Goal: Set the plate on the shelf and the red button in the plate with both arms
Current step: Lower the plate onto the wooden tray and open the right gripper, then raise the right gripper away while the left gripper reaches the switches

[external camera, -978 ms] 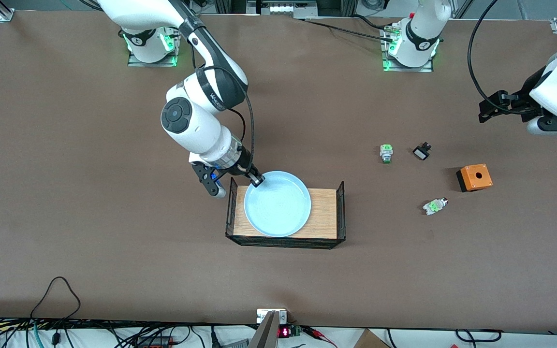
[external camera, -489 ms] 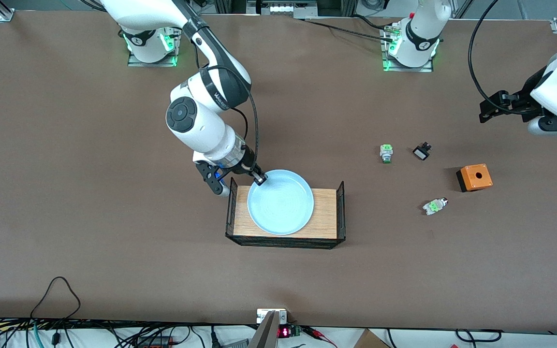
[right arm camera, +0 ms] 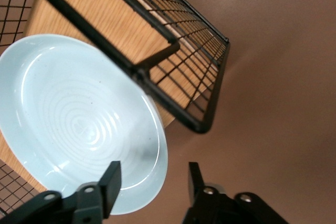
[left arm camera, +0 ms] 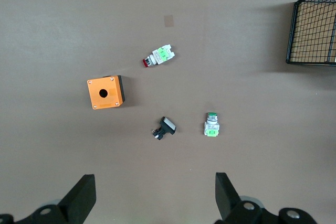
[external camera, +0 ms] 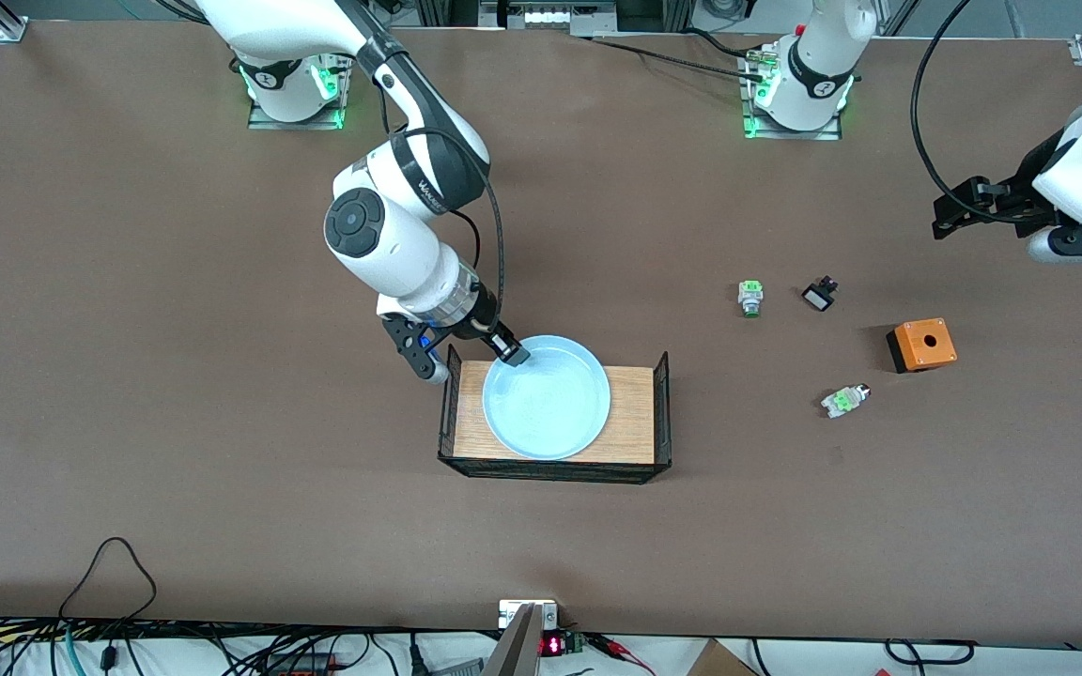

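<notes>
Plate: round pale blue plate [external camera: 547,397] lies on the wooden floor of the black wire tray [external camera: 661,394].
Right gripper [external camera: 512,353]: released — fingers astride the plate's rim.
Left gripper [left arm camera: 152,199]: spread wide, waiting over the brown counter [external camera: 222,488].
Red button: small whitish switch with green block and red end [external camera: 844,401] — on the counter near the orange box [external camera: 922,345].

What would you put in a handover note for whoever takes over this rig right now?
Right gripper: open at the rim of the plate, one finger inside the rim, one outside; no longer clamping it.
Plate: resting on the wooden tray with black wire ends. That part looks done.
Left gripper: open, waiting high over the left arm's end of the table, holding nothing.
Red button: untouched on the table, nearer the front camera than the orange box, the green-ended switch and the small black part.
Left to do: withdraw the right arm; pick and place the red button with the left.
</notes>
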`<state>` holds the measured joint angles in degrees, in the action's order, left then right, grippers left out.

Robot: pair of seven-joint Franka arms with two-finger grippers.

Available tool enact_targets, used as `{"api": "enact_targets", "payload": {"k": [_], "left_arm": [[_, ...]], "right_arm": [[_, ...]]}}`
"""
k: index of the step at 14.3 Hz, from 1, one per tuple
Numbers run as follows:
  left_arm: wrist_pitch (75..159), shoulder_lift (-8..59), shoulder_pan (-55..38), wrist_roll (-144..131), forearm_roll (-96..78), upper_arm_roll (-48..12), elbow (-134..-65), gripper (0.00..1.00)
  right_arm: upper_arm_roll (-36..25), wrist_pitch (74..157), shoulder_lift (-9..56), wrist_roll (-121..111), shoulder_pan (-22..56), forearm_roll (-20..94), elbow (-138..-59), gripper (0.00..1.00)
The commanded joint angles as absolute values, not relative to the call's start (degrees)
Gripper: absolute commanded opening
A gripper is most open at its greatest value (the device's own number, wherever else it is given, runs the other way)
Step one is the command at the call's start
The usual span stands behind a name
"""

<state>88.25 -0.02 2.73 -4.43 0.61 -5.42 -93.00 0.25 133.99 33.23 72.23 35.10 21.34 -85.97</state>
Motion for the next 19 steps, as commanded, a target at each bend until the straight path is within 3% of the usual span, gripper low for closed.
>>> {"api": "enact_targets", "payload": {"k": [1,9,14,19], "left_arm": [[86.9,1.1,2.9,-4.6,0.4,-5.4,-91.1,1.00],[81.8,6.5,4.2,10.8,0.5,-5.0,-91.1,1.00],[90.7,11.9,5.1,27.0,1.1,-4.8,-91.8,1.00],[98.4,18.6,5.4,35.2,2.6,-4.9,-93.1,1.00]], "right_arm": [[0.1,131.8,31.6,72.2,35.9,21.5,-84.9,1.00],[-2.3,115.3,21.0,71.3,34.8,17.7,-84.8,1.00],[-2.3,105.1,15.9,65.5,32.0,5.6,-84.8,1.00],[-2.2,96.0,13.0,44.4,25.1,-6.6,-84.8,1.00]]}}
